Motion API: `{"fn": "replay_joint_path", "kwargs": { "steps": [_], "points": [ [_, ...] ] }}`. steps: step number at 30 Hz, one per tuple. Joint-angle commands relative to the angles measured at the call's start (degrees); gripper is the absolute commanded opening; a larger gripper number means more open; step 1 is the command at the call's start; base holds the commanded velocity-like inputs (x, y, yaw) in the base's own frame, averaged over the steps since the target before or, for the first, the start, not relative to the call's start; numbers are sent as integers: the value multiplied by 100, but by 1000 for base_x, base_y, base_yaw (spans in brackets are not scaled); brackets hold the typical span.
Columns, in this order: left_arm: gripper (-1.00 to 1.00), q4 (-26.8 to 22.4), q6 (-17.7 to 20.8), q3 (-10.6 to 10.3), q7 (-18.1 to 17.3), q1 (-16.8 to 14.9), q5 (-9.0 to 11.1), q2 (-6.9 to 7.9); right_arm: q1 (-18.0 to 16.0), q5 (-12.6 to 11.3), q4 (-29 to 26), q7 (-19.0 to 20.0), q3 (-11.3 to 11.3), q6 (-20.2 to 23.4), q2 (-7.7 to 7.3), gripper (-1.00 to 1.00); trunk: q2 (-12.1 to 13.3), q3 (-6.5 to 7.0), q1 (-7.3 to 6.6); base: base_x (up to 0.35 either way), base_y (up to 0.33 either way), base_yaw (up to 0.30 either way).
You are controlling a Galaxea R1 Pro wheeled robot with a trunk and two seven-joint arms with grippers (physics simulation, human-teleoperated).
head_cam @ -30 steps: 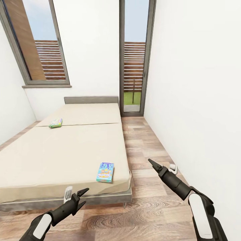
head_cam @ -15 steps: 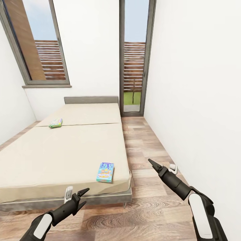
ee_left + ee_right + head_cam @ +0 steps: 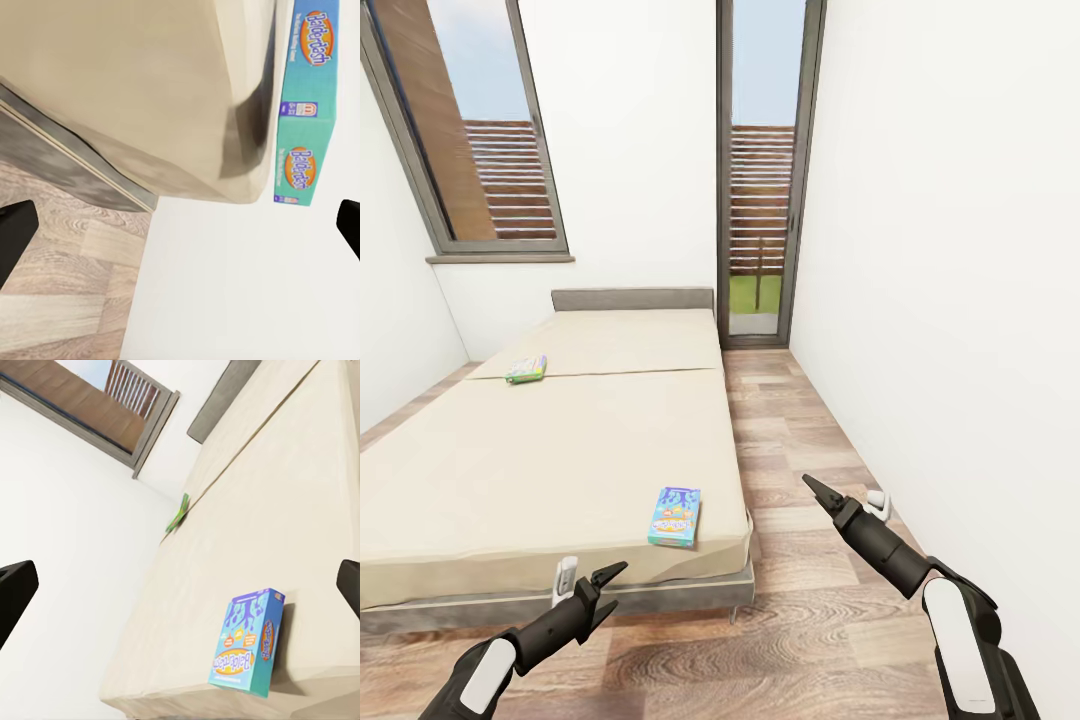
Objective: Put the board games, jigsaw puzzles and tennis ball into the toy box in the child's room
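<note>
Both grippers empty – left gripper (image 3: 606,587) parted, right gripper (image 3: 809,484) parted too – blue game (image 3: 674,515) at twelve o'clock, green-edged game (image 3: 526,368) unfetched on the bed (image 3: 540,450)

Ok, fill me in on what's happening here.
The robot stands at the foot of the bed, holding nothing. Two board games lie on the mattress: a light blue one near the foot corner closest to the robot and a green-edged one farther up toward the headboard. The left gripper is open, low by the bed frame; the right gripper hangs over the wood floor, also open.
</note>
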Motion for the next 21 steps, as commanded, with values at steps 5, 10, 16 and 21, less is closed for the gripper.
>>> {"fn": "replay_joint_path", "kwargs": {
  "steps": [5,10,16,21],
  "points": [
    [100,2,38,25,-10,-4,10,0,-6,-10,-1,14,-15,42,6,100,-2,-5,-1,0,0,0],
    [100,2,35,22,-10,-4,10,-3,-6,-10,-1,14,-15,43,7,100,78,31,-45,0,0,0],
    [100,2,34,7,-10,-4,10,-4,-7,-10,-1,14,-15,43,8,100,319,138,-177,0,0,0],
    [100,1,34,-1,-10,-4,10,-5,-6,-10,-1,14,-15,44,6,100,519,228,-287,0,0,0]
  ]
}}
